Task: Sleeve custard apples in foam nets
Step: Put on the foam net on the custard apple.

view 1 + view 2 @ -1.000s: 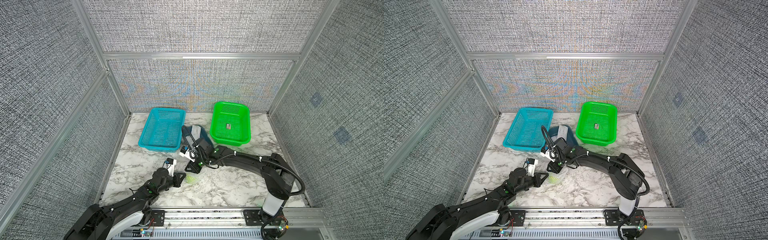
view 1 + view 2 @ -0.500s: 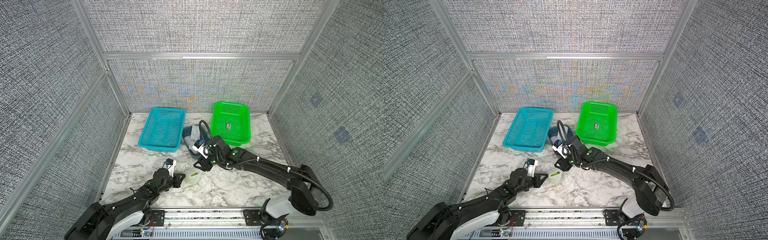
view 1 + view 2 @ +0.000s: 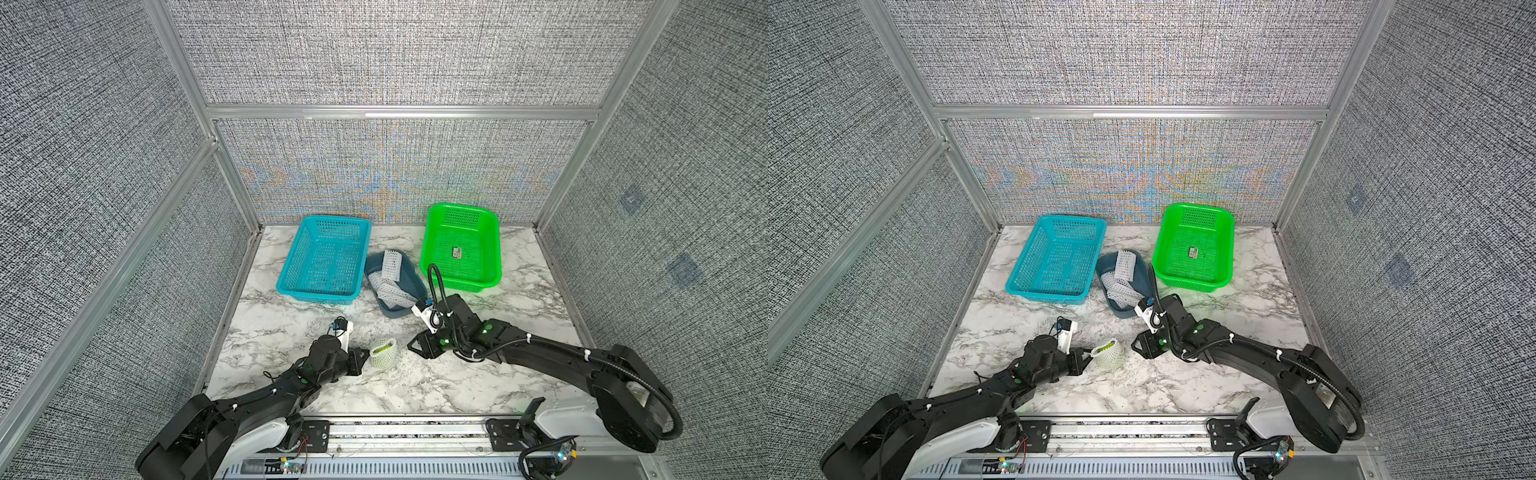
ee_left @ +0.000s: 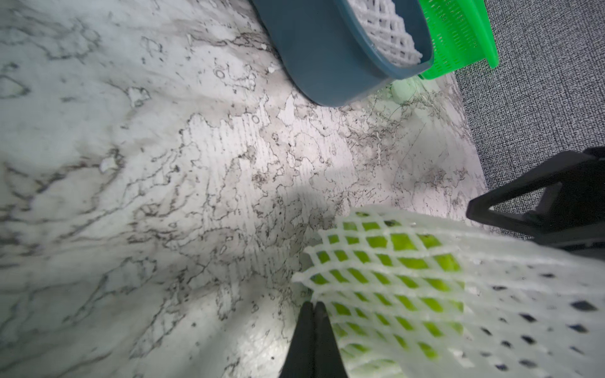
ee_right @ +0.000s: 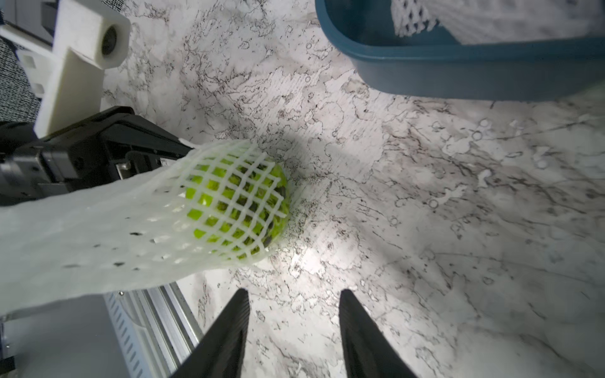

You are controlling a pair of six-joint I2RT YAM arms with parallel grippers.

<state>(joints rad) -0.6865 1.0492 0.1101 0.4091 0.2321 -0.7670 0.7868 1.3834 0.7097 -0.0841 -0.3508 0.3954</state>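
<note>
Custard apple [image 5: 235, 203] sits on the marble table [image 3: 415, 386] inside a white foam net [image 3: 384, 359], near the front between both arms. Left fingers [image 4: 306, 340] are pressed together, pinching the net's rim. Right fingers [image 5: 229, 333] stand apart, empty, near the fruit without touching it. Spare nets [image 3: 390, 266] lie in the blue tub [image 3: 395, 312] behind.

- White, grey-veined marble surface [image 3: 457, 374].
- Turquoise basket [image 3: 316, 291] at the back, green basket [image 3: 457, 284] well apart from it.
- Blue-grey tub [image 3: 395, 312] between them.
- Custard apple [image 3: 382, 348] inside a foam net [image 3: 387, 360], nearer the front.
</note>
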